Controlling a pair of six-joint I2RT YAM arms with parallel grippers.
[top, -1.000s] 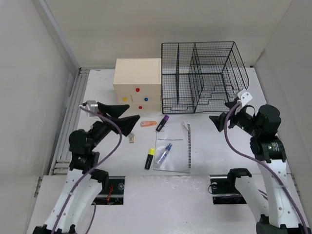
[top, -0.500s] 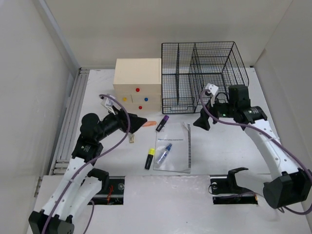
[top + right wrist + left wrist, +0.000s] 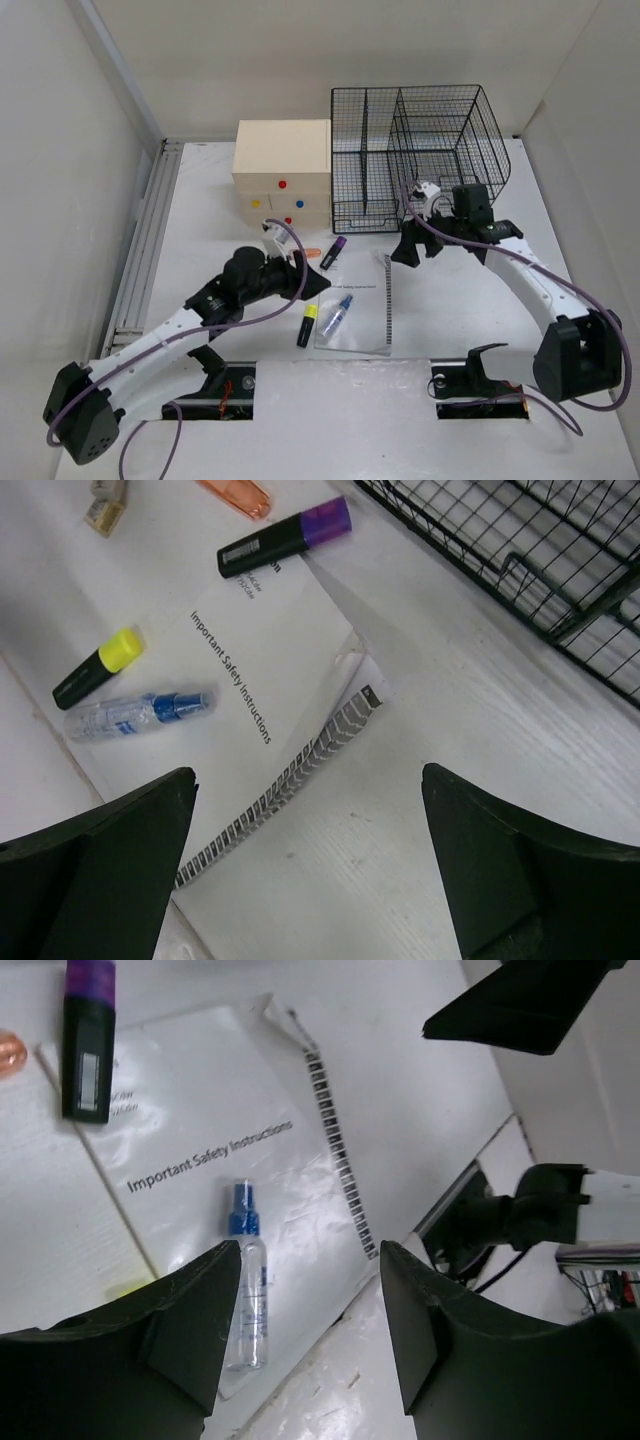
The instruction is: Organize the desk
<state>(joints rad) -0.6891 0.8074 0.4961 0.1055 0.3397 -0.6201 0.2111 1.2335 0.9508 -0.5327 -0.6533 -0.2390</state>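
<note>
The white desk (image 3: pixel 215 225) holds a spiral-bound booklet (image 3: pixel 362 312) with a clear spray bottle (image 3: pixel 337 315) lying on it. My left gripper (image 3: pixel 318 287) hovers open just left of the bottle. In the left wrist view the gripper (image 3: pixel 310 1250) has nothing between its fingers, and the bottle (image 3: pixel 245 1300) lies beside the left finger. My right gripper (image 3: pixel 405 248) stands wide open near the booklet's far right corner. In the right wrist view this gripper (image 3: pixel 308 775) frames the booklet's (image 3: pixel 280 660) spine. A yellow highlighter (image 3: pixel 307 325) and a purple one (image 3: pixel 334 252) lie nearby.
A beige drawer box (image 3: pixel 283 185) and a black wire basket (image 3: pixel 420 150) stand at the back. An orange piece (image 3: pixel 305 254) lies left of the purple highlighter. A small beige item (image 3: pixel 105 505) shows in the right wrist view.
Both arms have come down and inward toward the booklet. The left gripper moved right to the spray bottle and its jaws narrowed. The right gripper moved left and stayed wide open.
</note>
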